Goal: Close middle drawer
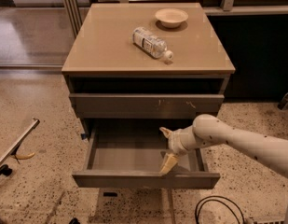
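Where the speckled floor fills the near edge, a black cable [213, 208] loops. Just behind it the middle drawer [129, 158] stands far out of the desk [111, 45], its flat grey inside showing. The gripper [167, 148] hangs inside the drawer's right part with its fingers spread — one fingertip [169, 164] down at the inner side of the front panel, the other pointing back. Above, the scratched drawer front [143, 105] stands slightly out. On top lie a plastic bottle [152, 42] and, farther back, a shallow bowl [171, 17].

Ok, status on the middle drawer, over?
Hand open, down inside the middle drawer, right of centre, lower finger by the front wall. Drawer pulled well out, not closed. Nothing else seen inside it.
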Tool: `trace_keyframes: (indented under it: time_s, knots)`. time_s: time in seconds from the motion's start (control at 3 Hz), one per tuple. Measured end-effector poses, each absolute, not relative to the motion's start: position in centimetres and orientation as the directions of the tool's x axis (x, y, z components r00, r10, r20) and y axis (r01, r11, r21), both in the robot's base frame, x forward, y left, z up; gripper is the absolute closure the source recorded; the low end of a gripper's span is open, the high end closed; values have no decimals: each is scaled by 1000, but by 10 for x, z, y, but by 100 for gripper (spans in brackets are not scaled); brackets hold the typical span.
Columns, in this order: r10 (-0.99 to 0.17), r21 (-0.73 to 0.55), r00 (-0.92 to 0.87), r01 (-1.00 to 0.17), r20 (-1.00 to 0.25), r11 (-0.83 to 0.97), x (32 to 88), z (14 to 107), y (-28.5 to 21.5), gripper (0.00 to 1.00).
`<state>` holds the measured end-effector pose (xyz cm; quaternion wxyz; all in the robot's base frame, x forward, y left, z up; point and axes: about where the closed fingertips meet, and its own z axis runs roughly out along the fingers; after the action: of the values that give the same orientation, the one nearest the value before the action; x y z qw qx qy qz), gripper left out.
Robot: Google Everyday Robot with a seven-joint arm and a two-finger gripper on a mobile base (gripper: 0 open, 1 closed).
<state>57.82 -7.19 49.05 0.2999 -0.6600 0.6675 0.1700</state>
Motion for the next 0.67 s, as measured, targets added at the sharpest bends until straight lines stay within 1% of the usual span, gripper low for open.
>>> trace_keyframes:
  time_s: [0.33,0.67]
  knots:
    - [-778,-148,34,-986,-628,76,566,496,-79,0]
    - [-778,-147,33,-986,-628,77,566,496,-79,0]
